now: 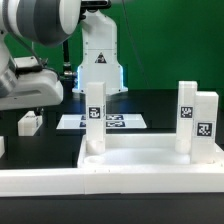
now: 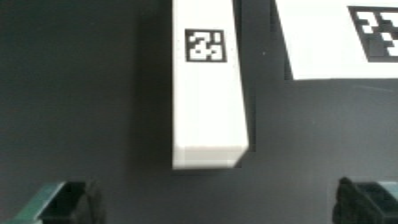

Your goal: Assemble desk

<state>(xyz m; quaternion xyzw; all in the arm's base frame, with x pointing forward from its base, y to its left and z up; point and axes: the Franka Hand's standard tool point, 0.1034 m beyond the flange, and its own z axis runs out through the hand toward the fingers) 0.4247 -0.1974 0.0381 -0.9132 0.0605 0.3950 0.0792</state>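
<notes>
Your jaws wide open and holding nothing, one loose white leg (image 2: 212,85) lying flat on the black worktop (image 2: 89,90) ahead of them, marker board (image 2: 347,40) just beside it, desk panel (image 1: 150,165) carrying three upright legs (image 1: 94,110).

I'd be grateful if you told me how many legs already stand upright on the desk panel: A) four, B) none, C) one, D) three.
D: in the exterior view, one leg stands upright at the panel's left and two legs at its right.
</notes>
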